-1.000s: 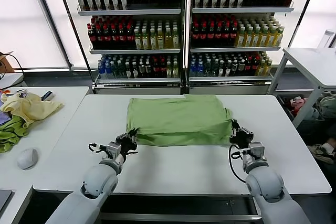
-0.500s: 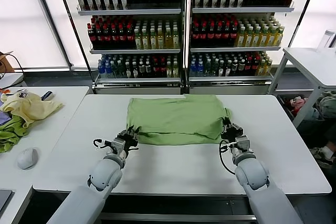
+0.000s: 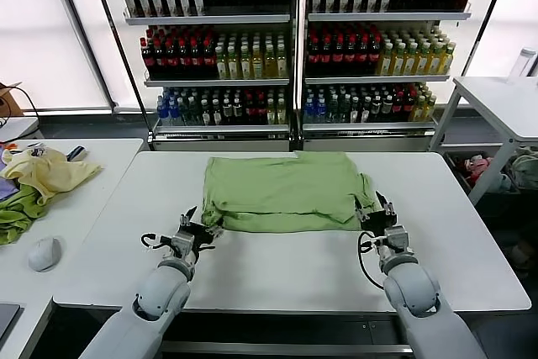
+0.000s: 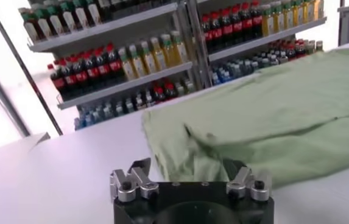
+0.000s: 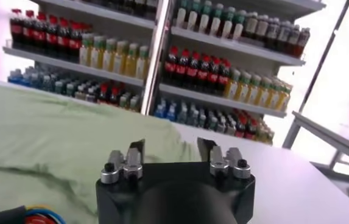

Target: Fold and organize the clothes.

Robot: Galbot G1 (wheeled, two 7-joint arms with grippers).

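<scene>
The polo shirt [image 4: 271, 115] runs off the left wrist view's edge; its printed face is hidden.

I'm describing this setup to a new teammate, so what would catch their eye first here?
The folded light green shirt lying in the middle of the white table stands out. The left gripper and right gripper sit open at its near corners. Behind stand shelves of colourful bottles.

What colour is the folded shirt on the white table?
The shirt is plain light green; no print shows on the visible face. The head view shows it best.
</scene>
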